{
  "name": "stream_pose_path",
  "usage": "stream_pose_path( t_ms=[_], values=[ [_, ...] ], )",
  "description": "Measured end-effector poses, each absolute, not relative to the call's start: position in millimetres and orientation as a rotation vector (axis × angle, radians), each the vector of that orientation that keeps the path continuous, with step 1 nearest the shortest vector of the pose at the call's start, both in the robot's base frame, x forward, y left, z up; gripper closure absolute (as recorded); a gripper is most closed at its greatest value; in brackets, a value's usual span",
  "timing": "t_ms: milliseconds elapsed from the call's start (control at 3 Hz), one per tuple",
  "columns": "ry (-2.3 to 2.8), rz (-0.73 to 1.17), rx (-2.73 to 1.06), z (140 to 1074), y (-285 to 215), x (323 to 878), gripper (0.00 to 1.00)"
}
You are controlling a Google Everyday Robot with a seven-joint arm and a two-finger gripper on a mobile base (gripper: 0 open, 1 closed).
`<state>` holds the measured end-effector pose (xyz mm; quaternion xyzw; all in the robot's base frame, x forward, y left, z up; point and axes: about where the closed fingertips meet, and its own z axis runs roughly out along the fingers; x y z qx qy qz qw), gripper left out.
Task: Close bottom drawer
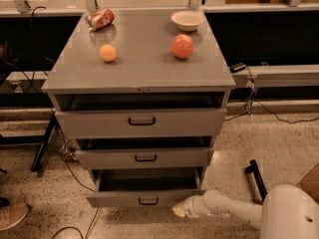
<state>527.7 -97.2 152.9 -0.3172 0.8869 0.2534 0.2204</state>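
Note:
The bottom drawer [142, 198] is the lowest of three in the grey cabinet [142, 73]. It is pulled out a little, its shallow front carrying a small black handle [148, 201]. My gripper [181, 209] reaches in from the lower right on a white arm [229, 210]. Its tip is at the right end of the drawer front, touching or nearly touching it.
The middle drawer [144, 157] and top drawer [141, 121] stand slightly open. On the cabinet top lie a red can [100, 19], an orange [107, 53], a red apple [182, 46] and a white bowl [187, 19]. A black stand leg rests on the floor at right. A shoe [12, 215] is at lower left.

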Motion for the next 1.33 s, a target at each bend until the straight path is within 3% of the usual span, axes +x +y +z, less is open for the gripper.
stream_pose_path(
  t_ms=[333,1333],
  values=[
    [2.425,0.69,-0.873,153.9,-95.5,531.9,1.0],
    [2.219,0.63,-0.868,180.9,-97.5,611.6,1.0]
  ],
)
